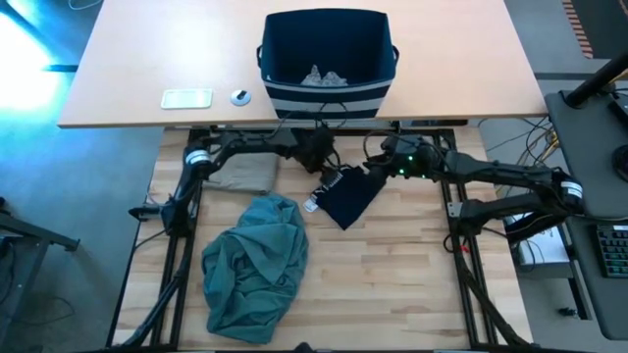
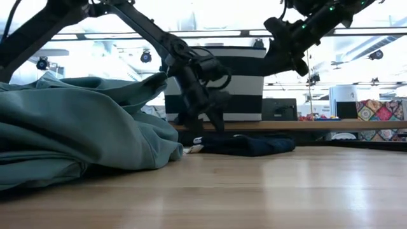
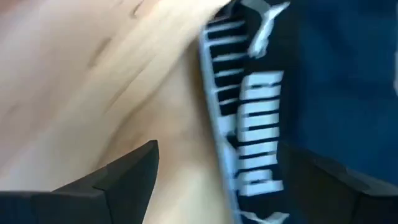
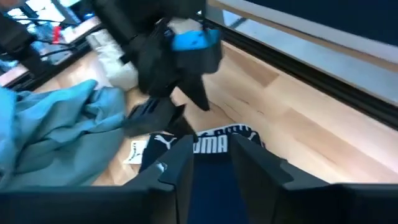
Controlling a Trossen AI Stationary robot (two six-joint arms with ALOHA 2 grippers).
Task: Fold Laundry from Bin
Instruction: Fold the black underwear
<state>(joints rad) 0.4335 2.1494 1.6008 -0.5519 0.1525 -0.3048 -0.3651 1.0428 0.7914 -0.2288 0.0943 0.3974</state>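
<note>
A navy garment with white lettering [image 1: 348,196] lies flat on the wooden table, just right of a crumpled teal-green garment [image 1: 257,265]. A beige piece [image 1: 245,175] lies at the far left. The navy striped bin [image 1: 326,49] stands on the far desk with small grey pieces [image 1: 324,75] inside. My left gripper [image 3: 217,180] is open and points down over the navy garment's lettered band [image 3: 258,124], a finger on each side and just above it. My right gripper [image 4: 211,168] is raised above the garment's far right, open by a narrow gap, with nothing between its fingers.
A flat white device [image 1: 186,98] and a small round object [image 1: 240,97] lie on the far desk left of the bin. Black frame rails [image 1: 456,211] run along the table's sides. Bare wood [image 1: 392,284] shows right of the teal garment.
</note>
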